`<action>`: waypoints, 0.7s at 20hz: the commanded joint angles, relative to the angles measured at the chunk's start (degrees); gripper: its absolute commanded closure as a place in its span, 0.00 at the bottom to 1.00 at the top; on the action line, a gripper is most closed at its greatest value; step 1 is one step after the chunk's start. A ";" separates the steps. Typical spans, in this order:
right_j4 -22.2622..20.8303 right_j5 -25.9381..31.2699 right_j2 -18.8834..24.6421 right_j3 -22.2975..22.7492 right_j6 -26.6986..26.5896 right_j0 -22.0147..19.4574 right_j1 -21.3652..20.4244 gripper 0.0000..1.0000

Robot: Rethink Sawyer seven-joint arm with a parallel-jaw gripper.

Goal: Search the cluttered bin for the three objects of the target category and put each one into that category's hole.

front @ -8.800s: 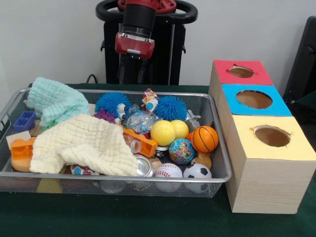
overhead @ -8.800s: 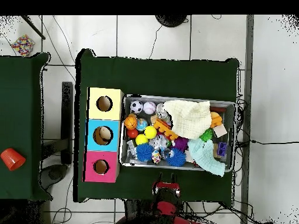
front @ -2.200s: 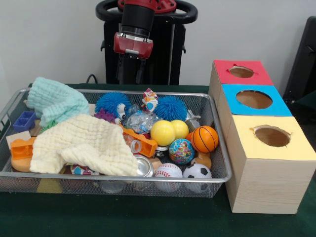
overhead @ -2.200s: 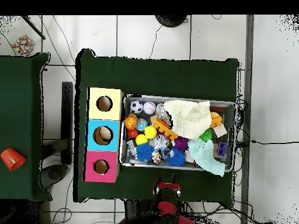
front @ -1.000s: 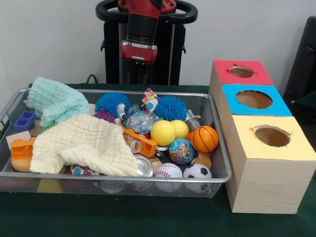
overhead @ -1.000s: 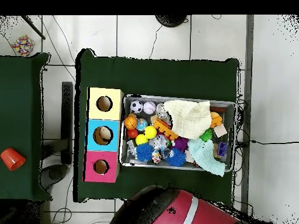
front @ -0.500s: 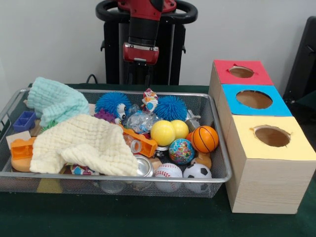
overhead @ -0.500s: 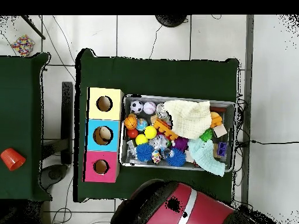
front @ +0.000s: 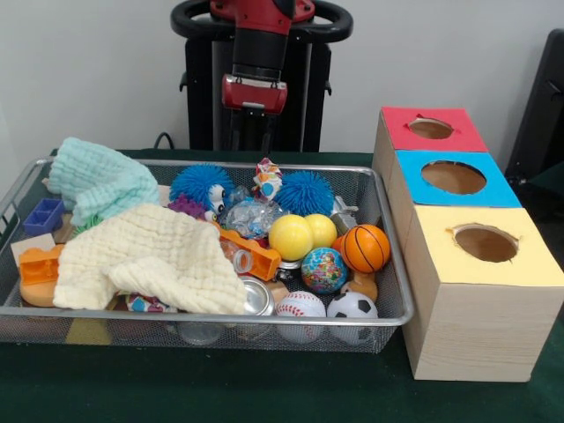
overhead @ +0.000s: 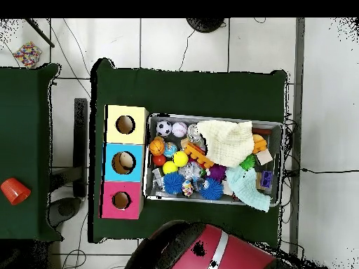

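One wire-mesh bin (front: 392,304) sits on the green surface (front: 264,388), its long side running left to right in the front view. Beside it, touching or nearly so, stands one long wooden box (front: 467,326) with three round holes in a row: a red-topped hole (front: 431,129), a blue-topped hole (front: 454,177) and a yellow-topped hole (front: 486,243).

The bin holds two cloths, both soft and waffle-textured: a cream cloth (front: 154,260) crumpled across the front left and a mint cloth (front: 101,181) bunched at the back left corner. Two blue spiky rubber balls (front: 201,185) lie against the back wall, with a crinkled clear plastic bag (front: 251,216) between them. Smooth round balls cluster at the end nearest the box: two yellow balls (front: 292,237), one orange basketball (front: 366,248), one globe ball (front: 323,270), one baseball (front: 300,307) and one soccer ball (front: 352,307). An orange plastic block (front: 40,264) and a blue plastic block (front: 44,216) sit at the far left end.

The hand (front: 252,134) hangs behind the bin's back wall, above the surface and clear of everything; whether its tips are apart or together I cannot tell against the dark pedestal. In the overhead view only the red arm (overhead: 210,253) shows.
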 commanded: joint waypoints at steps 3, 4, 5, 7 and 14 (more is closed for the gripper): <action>5.36 -1.60 3.80 -3.99 13.60 1.49 -3.20 0.00; 5.63 -1.84 3.70 -3.74 13.71 1.80 -3.20 0.00; 5.43 -1.54 3.73 -3.87 13.71 1.60 -3.34 0.00; 5.56 -1.25 3.66 -3.58 13.76 1.92 -3.89 0.00; 5.75 -1.24 3.43 -3.36 13.94 2.23 -4.09 0.00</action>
